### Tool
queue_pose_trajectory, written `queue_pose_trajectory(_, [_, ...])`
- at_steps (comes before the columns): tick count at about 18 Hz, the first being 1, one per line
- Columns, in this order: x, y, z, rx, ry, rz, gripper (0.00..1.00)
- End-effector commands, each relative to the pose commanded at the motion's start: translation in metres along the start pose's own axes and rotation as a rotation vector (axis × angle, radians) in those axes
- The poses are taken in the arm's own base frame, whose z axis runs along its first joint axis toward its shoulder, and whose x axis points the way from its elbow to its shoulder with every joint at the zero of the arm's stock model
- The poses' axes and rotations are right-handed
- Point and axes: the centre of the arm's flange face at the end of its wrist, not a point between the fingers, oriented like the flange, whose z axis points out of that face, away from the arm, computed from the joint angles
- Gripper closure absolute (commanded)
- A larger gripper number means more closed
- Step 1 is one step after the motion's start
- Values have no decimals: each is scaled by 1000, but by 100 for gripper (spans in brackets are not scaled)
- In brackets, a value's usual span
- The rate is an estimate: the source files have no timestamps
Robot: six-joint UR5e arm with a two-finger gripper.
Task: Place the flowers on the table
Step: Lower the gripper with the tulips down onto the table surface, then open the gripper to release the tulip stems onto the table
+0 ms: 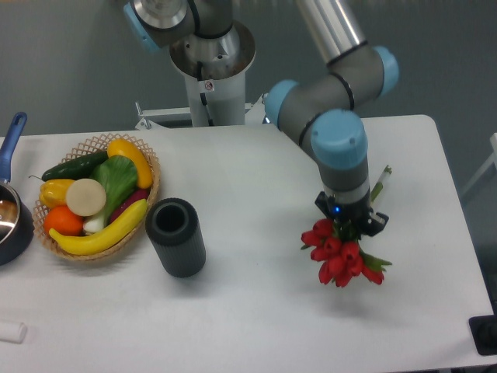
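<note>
1. Camera view, counter (256,311): white tabletop with rounded corners, seen from above and in front; robot base column behind its far edge.
2. Hand (349,225): points down over the right-centre of the counter, its dark fingers clamped on the stems of the tulip bunch. A blue light glows on the wrist just above.
3. Tulip bunch (338,252): red blooms fan out below and toward the viewer from the hand; green leaves show at the right of the blooms, and a green stem end sticks up behind the wrist. The blooms sit low at the counter; whether they touch the surface cannot be told.
4. Wicker basket (147,167): left side of the counter, holding a banana (97,235), a cucumber (74,165), a green leafy vegetable (116,180), a yellow pepper (130,159), an orange (62,221) and a pale round item (85,196).
5. Dark cylinder (175,237): upright, open at the top, just right of the basket, well apart from the tulips.
6. Pan (9,210): at the left edge, blue handle pointing away, partly cut off.
7. Small white object (12,332): near front-left corner.
8. Black object (485,334): front-right corner, partly out of view.
</note>
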Motion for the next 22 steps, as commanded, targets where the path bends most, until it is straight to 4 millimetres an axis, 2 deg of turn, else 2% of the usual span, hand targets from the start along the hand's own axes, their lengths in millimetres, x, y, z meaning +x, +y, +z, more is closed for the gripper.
queue_pose_trajectory(7, [2,-11,23,-9,27,8,60])
queue_pose_trajectory(8, [3,-11,24,-10,28,12,47])
queue_pose_trajectory(9, [3,-11,24,-8,27,14,21])
queue_pose_trajectory(10, [4,-12,24,-8,27,16,8])
queue_pose_trajectory(11, [6,-13,22,-7,27,19,1])
queue_pose_trajectory(13, [9,-14,16,-2,22,22,0])
queue_pose_trajectory(14, [8,-14,11,2,15,19,0])
queue_pose_trajectory(17, [4,-9,-19,27,-28,9,0])
queue_pose_trajectory(20, [-8,3,-71,60,-102,-15,0])
queue_pose_trajectory(22, [-20,22,-97,81,-127,-43,0])
